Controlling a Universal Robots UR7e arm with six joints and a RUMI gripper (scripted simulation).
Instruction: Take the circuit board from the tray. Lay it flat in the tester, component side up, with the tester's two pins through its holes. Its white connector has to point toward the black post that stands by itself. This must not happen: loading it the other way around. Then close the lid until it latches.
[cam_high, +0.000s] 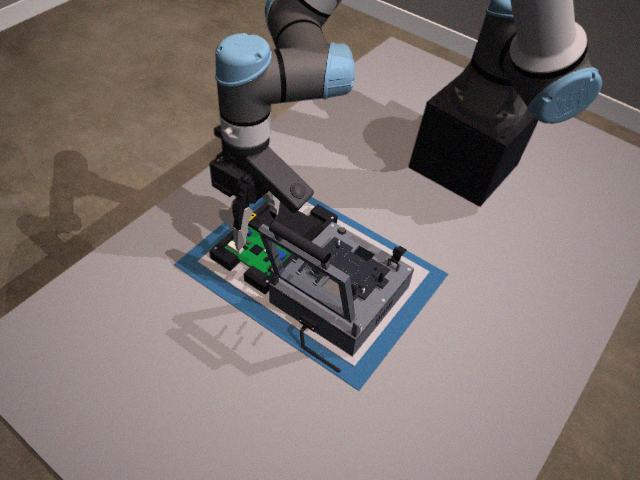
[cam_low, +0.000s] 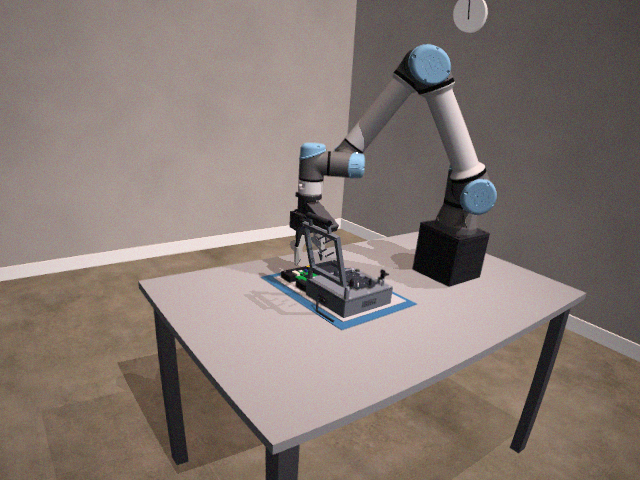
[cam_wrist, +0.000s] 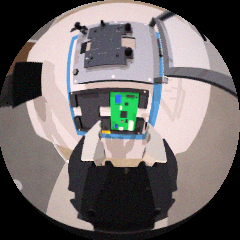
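The green circuit board (cam_high: 254, 251) (cam_low: 305, 272) (cam_wrist: 123, 111) lies component side up in the black tray (cam_high: 223, 256) (cam_wrist: 87, 107), left of the tester. My gripper (cam_high: 250, 233) (cam_wrist: 123, 121) is open and empty. It hangs just above the board, with one finger on each side of the board's near end. The grey tester (cam_high: 382, 299) (cam_low: 356, 304) (cam_wrist: 107, 47) has an empty bed. Its lid (cam_high: 345, 294) (cam_low: 338, 260) (cam_wrist: 195, 75) stands open, nearly upright. The lone black post (cam_high: 397, 254) (cam_wrist: 77, 25) stands at the tester's far end, away from the tray.
Tray and tester sit on a blue-edged mat (cam_high: 392, 341) on the grey table (cam_low: 310, 372). The open lid frame stands close beside my wrist. A black cable (cam_high: 316, 352) leaves the tester's front. The arm's black base block (cam_high: 465, 149) stands at the back right.
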